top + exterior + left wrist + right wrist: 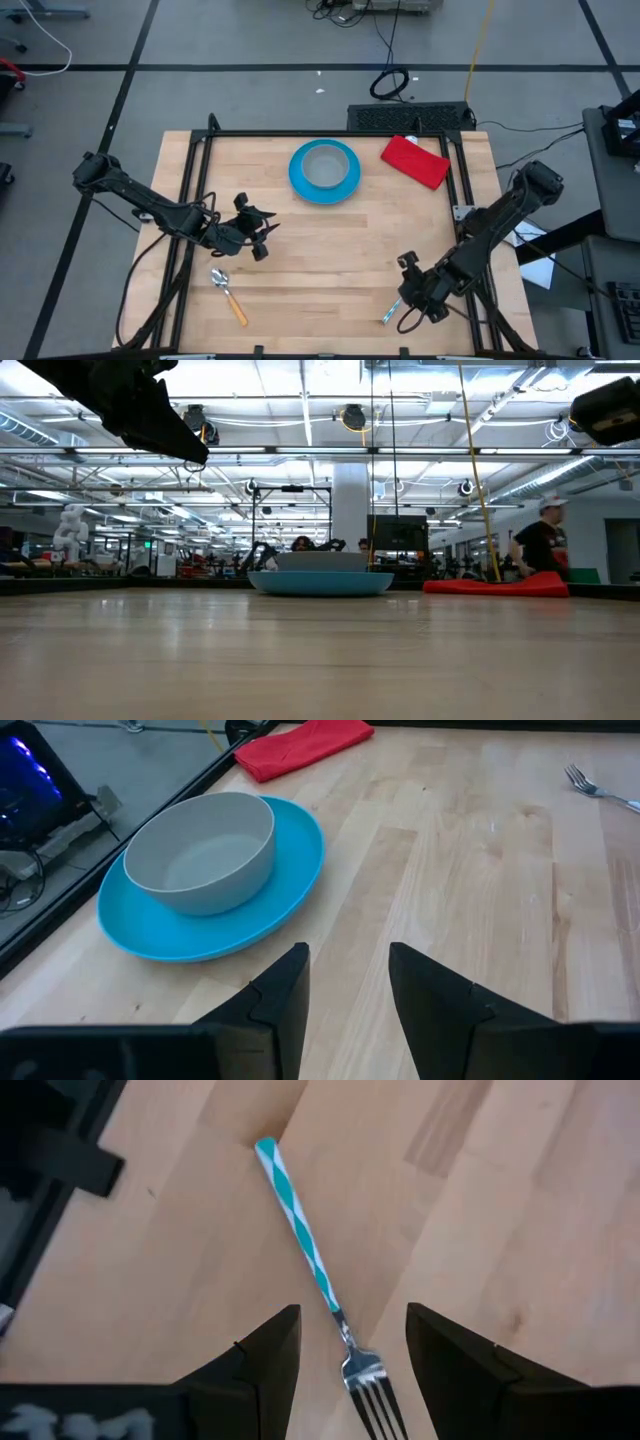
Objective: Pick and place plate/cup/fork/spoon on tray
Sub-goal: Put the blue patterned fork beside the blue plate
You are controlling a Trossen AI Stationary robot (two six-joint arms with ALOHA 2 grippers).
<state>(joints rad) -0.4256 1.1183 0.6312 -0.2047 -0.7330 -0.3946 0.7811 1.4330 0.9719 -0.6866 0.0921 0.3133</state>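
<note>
Fork (325,1295), teal-striped handle, lies near the table's (330,270) front right corner, right gripper (350,1355) poised above it, jaws parted and empty, likely lining up a pick, while left gripper (345,1005) waits open toward the plate (290,870).

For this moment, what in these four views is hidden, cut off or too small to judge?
- Spoon: seen only in the high view, too small there for detail.
- Fork: its tines run off the right wrist picture's edge between the right gripper fingers.
- Cup: in the low view only its side shows above the plate; its inside is hidden.
- Tray: none can be made out in any view.
- Left gripper: open, holds nothing.
</note>
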